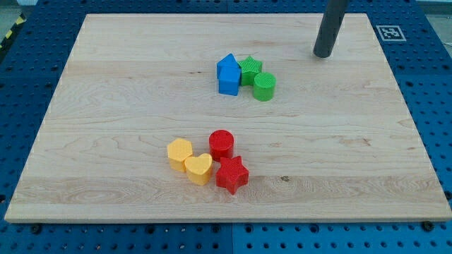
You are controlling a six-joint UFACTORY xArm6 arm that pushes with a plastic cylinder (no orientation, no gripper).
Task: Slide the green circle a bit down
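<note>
The green circle (264, 87) is a short green cylinder on the wooden board (106, 120), a little above the view's centre. It touches a green star (250, 70) at its upper left. A blue cube-like block (228, 81) and a blue pointed block (227, 64) stand just left of them. My tip (323, 54) is the lower end of a dark rod in the view's upper right. It rests on the board, well apart from the green circle, up and to its right.
A second cluster lies below the centre: a red circle (221, 143), a red star (232, 175), a yellow hexagon (179, 153) and a yellow heart (199, 168). A blue pegboard (431, 106) surrounds the board.
</note>
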